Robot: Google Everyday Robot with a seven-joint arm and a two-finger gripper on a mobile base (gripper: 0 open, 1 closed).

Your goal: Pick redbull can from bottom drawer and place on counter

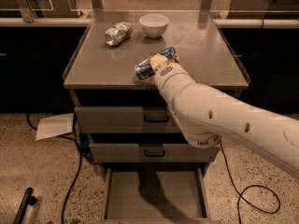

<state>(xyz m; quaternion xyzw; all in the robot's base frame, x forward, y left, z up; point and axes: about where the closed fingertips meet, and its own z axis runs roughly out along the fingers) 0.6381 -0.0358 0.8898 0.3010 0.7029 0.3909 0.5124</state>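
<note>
The redbull can (148, 68), slim and blue-and-silver, lies sideways in my gripper (156, 63), held low over the front middle of the counter (103, 64). I cannot tell whether it touches the surface. The gripper is shut on the can, and its cream fingers (158, 59) wrap the can's middle. My white arm (219, 120) reaches in from the lower right. The bottom drawer (154, 195) stands pulled open below, and its flat grey floor is bare.
A dented all-silver can (117, 33) lies at the back left of the counter. A white bowl (154, 25) stands at the back middle. The two upper drawers (121, 119) are shut. A sheet of paper (55, 126) and cables lie on the floor at the left.
</note>
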